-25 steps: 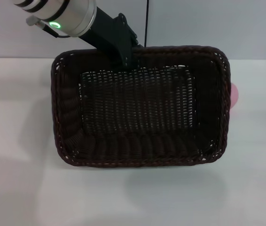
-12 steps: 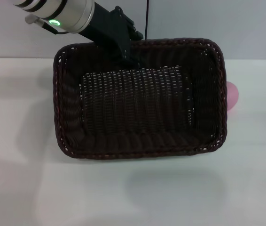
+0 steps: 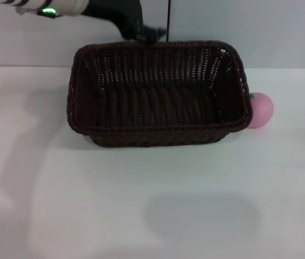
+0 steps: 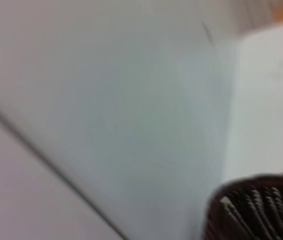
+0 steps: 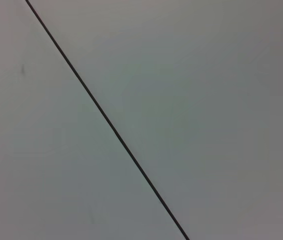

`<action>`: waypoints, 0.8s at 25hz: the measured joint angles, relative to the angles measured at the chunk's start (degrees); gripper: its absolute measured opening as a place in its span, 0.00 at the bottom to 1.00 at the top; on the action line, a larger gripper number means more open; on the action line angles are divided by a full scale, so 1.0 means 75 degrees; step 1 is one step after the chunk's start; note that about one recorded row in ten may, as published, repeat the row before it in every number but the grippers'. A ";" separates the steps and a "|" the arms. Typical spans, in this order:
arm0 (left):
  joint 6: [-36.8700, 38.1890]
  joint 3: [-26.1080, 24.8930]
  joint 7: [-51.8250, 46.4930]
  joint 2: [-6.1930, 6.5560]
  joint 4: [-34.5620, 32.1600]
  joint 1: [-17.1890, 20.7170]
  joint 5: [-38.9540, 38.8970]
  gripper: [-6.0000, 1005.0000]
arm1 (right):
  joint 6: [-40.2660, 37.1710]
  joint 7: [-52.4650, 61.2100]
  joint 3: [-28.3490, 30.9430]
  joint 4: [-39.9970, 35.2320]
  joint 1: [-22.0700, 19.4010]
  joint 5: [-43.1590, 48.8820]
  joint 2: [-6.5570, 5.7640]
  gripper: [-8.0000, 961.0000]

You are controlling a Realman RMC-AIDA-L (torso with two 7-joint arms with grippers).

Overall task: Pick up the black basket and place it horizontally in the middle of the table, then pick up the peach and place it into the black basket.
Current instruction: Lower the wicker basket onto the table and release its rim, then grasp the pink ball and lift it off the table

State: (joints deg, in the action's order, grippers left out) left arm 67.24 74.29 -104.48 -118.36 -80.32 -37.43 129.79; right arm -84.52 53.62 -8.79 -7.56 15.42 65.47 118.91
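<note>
A plain grey wall with one thin dark seam backs the white tabletop. We see the left gripper at the far rim of the black basket, which sits on the tabletop; we cannot tell how the gripper's fingers stand. The peach lies well off to the gripper's right, partly hidden behind the basket's corner.

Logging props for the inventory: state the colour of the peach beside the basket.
The peach is pink with a small green mark on top, clearest in the head view.
</note>
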 joint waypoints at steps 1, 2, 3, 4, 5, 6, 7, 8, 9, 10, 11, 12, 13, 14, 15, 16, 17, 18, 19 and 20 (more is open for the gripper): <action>0.0000 0.0000 0.0000 0.0000 0.0000 0.0000 0.0000 0.78 | 0.0000 0.0000 0.0000 0.0000 0.0000 0.0000 0.0000 0.60; -0.0357 0.0002 0.0179 -0.0001 -0.0101 0.0316 -0.0493 0.80 | -0.0009 -0.0001 -0.0001 0.0000 -0.0003 0.0000 0.0000 0.60; -0.0550 0.0003 0.0300 -0.0002 -0.0130 0.0491 -0.0798 0.80 | -0.0011 -0.0007 -0.0007 0.0000 -0.0005 0.0000 0.0000 0.60; -0.0768 0.0002 0.0442 -0.0002 -0.0155 0.0712 -0.1184 0.81 | -0.0013 -0.0015 -0.0015 0.0000 -0.0005 0.0000 0.0000 0.60; -0.1232 -0.0016 0.0861 0.0000 -0.0152 0.1169 -0.2262 0.81 | -0.0015 -0.0030 -0.0120 -0.0041 -0.0016 0.0058 -0.0005 0.60; -0.1232 -0.0016 0.0861 0.0000 -0.0152 0.1169 -0.2262 0.81 | -0.0015 -0.0030 -0.0120 -0.0041 -0.0016 0.0058 -0.0005 0.61; -0.1426 -0.0033 0.1130 0.0003 -0.0124 0.1444 -0.2888 0.81 | -0.0017 -0.0030 -0.0191 -0.0087 -0.0028 0.0110 -0.0013 0.61; -0.1577 -0.0050 0.1498 0.0006 -0.0082 0.1723 -0.3623 0.81 | -0.0017 -0.0026 -0.0278 -0.0180 -0.0042 0.0232 -0.0021 0.61; -0.1661 -0.0057 0.1883 0.0007 -0.0030 0.1955 -0.4317 0.81 | -0.0019 -0.0020 -0.0361 -0.0302 -0.0053 0.0399 -0.0033 0.61; -0.1682 -0.0058 0.2272 0.0004 0.0036 0.2201 -0.4955 0.81 | -0.0027 0.0068 -0.0429 -0.0639 -0.0063 0.0905 -0.0040 0.61; -0.1680 -0.0041 0.3340 -0.0010 0.0321 0.2721 -0.6663 0.81 | -0.0034 0.0160 -0.0437 -0.0867 -0.0063 0.1252 -0.0047 0.61; -0.1619 -0.0005 0.3871 -0.0019 0.0521 0.2910 -0.7427 0.81 | -0.0036 0.0304 -0.0441 -0.1109 -0.0058 0.1599 -0.0055 0.61; -0.1527 0.0041 0.4376 -0.0020 0.0774 0.3089 -0.8190 0.81 | -0.0036 0.0487 -0.0444 -0.1338 -0.0048 0.1930 -0.0067 0.61; -0.1527 0.0041 0.4376 -0.0020 0.0774 0.3089 -0.8190 0.81 | -0.0036 0.0487 -0.0444 -0.1338 -0.0048 0.1930 -0.0067 0.61; -0.1089 0.0123 0.5418 -0.0015 0.1471 0.3340 -0.9816 0.81 | -0.0039 0.1027 -0.0445 -0.1849 -0.0007 0.2667 -0.0114 0.61; -0.1089 0.0123 0.5418 -0.0015 0.1471 0.3340 -0.9816 0.81 | -0.0039 0.1027 -0.0445 -0.1849 -0.0007 0.2667 -0.0114 0.61; -0.0725 0.0136 0.5873 -0.0007 0.1939 0.3413 -1.0579 0.81 | -0.0050 0.1396 -0.0445 -0.2174 0.0030 0.3106 -0.0148 0.61; -0.0426 0.0131 0.6143 -0.0006 0.2285 0.3427 -1.1014 0.81 | -0.0080 0.1703 -0.0444 -0.2438 0.0066 0.3448 -0.0177 0.61; -0.0041 0.0109 0.6474 -0.0003 0.2699 0.3429 -1.1539 0.81 | -0.0143 0.2082 -0.0445 -0.2776 0.0111 0.3843 -0.0199 0.61; 0.0349 0.0097 0.6777 -0.0004 0.3159 0.3413 -1.1970 0.81 | -0.0326 0.2847 -0.0463 -0.3507 0.0216 0.4574 -0.0246 0.61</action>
State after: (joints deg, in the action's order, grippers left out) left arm 69.86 75.01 -53.65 -118.39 -56.62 -11.83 40.02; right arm -86.97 74.97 -12.27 -33.86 17.04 99.78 117.07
